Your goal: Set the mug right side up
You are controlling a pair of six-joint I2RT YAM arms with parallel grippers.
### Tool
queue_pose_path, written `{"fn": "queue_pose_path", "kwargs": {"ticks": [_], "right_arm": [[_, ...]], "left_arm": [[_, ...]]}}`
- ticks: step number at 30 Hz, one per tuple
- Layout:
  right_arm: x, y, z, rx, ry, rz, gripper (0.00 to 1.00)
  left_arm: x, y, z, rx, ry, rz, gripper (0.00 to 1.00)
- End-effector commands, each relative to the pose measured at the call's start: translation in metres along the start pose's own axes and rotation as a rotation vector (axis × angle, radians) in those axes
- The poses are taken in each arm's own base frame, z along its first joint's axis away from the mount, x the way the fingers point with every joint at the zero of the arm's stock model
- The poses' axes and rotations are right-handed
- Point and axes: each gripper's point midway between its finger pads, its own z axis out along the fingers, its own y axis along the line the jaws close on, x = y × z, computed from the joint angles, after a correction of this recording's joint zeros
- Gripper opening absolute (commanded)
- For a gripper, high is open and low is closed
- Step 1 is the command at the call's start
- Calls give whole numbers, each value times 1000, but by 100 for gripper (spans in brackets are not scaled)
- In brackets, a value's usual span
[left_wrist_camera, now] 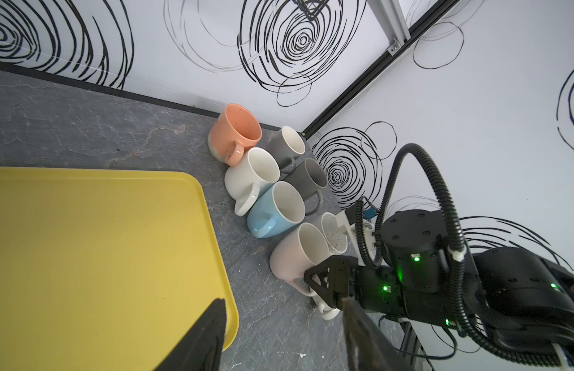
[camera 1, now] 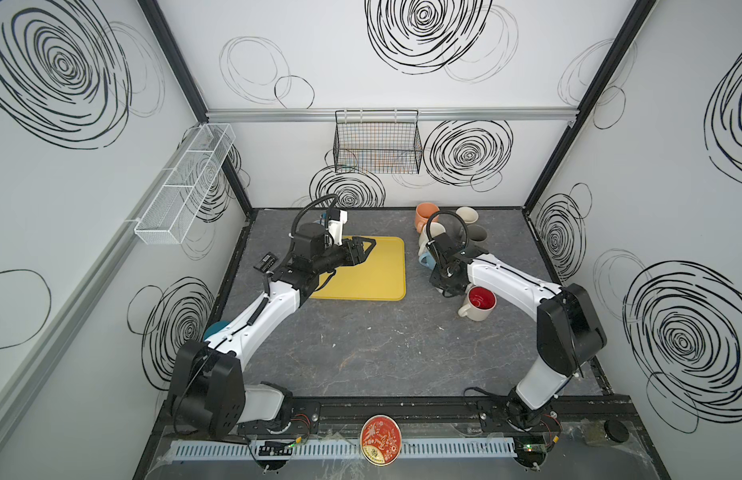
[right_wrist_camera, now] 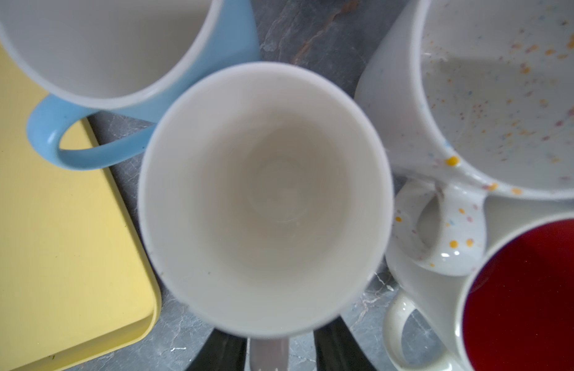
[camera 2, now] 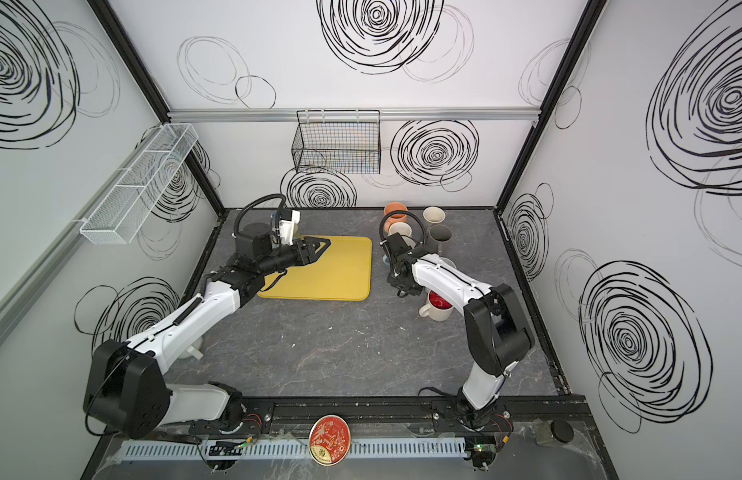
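Mug (right_wrist_camera: 266,199), pale pink outside and white inside, stood mouth up on its base toward the far right corner of the table (camera 1: 361,353), at the near end of a cluster of other mugs, so the turning itself looked done. The right pincer (right_wrist_camera: 279,348) hung just above it, jaws narrowly parted on either side of its handle (right_wrist_camera: 268,353) with a sliver of gap beside the handle, clamping nothing as far as could be seen. What seemed left was to lift clear without nudging the neighbours. The left pincer (camera 1: 367,249) hovered about half open and empty over the yellow tray (camera 1: 373,282). Around all this rose white walls (camera 1: 402,62) scrawled with black swirls, closing in the far, left and right edges of the dark grey, marble-veined table. The tray lay mid-table toward the far edge. A white mesh basket (camera 1: 186,183) hung on the left wall and a black wire basket (camera 1: 377,145) on the far wall. Every mug in the cluster faced up: an orange mug (camera 1: 427,214), a cream-lined grey mug (camera 1: 467,215), a plain grey mug (camera 1: 477,235), a white mug (camera 1: 433,230), a blue mug (camera 1: 426,259), a speckled mug (right_wrist_camera: 504,96) and a red-lined mug (camera 1: 479,303), the last nearest the near edge. Something teal (camera 1: 213,330), mostly hidden under the left arm by the left edge, could not be made out. A round red tin (camera 1: 379,440) sat beyond the near edge.
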Motion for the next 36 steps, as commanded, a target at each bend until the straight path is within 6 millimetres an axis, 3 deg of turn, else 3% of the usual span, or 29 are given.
{"fn": "queue_pose_path", "kwargs": {"ticks": [1,16,25,31,36], "right_arm": [[-4,19,-5,-56,-6,33,38],[2,21,5,-119,60,145,32],[-6,26,7,-171,69,212,24],[-13,36,8,-212,73,252,24],[-15,44,5,-242,84,262,31]], "left_arm": [[-10,-3,-2,22,-19,18,60],[-9,-2,-9,33,-19,11,60],[-6,-2,-11,38,-12,5,60],[-7,-1,-15,33,-15,9,60],[-8,2,-16,26,-16,7,61]]}}
